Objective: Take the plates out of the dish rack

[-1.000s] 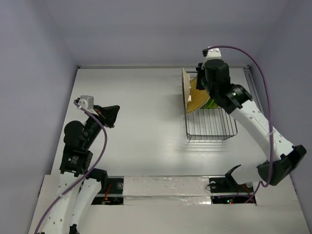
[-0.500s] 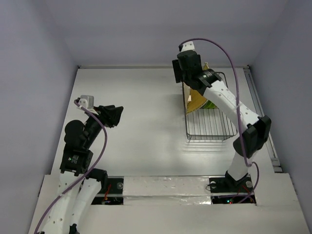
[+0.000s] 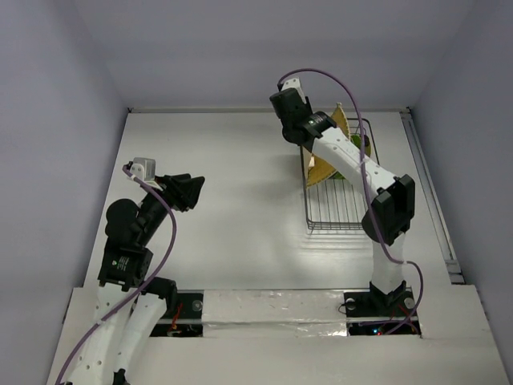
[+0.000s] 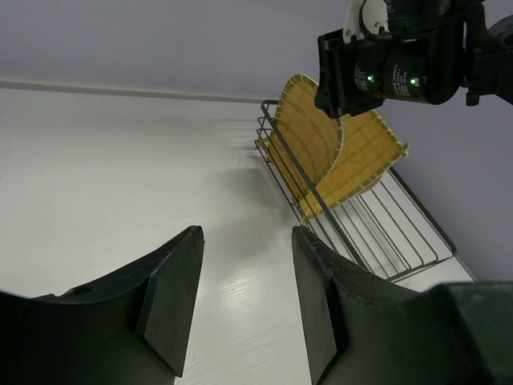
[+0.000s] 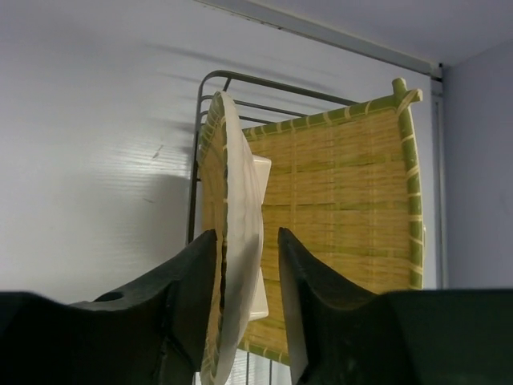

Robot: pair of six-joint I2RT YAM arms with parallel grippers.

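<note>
White bench (image 3: 240, 176), lavender walls round it. The thin dark wire dish rack (image 3: 308, 207) sits at about 2 o'clock from bench centre in the top view, its long axis running 12 to 6. Everything in it stands on edge at the rack's 12 o'clock end.

Contents:
- A small round cream plate with dark marks along the rim (image 5: 240, 208).
- A round yellow woven disc with a green rim (image 4: 304, 132), just beside the plate on its 9 o'clock side.
- A rectangular woven bamboo tray with a green border (image 5: 345, 200), leaning at the 3 o'clock side.
- A small white square piece (image 5: 260, 172) pokes out between plate and tray; can't tell what it is.

For the right gripper (image 5: 247, 257), the arm comes up from 5 o'clock and over the rack, wrist aimed down at the rack's 11 o'clock corner. Jaws are apart, one on each side of the cream plate's upper rim, with the plate edge-on between them. A thin gap shows on the tray side. On the disc side I can't tell whether there is contact. Not clamped.

The left gripper (image 4: 247, 265) is at 9 o'clock on the bench, well apart from the rack, held above the surface and facing 3 o'clock toward it. Jaws are apart, with only bench showing between them.

A purple cable (image 3: 337, 79) loops over the right wrist.
</note>
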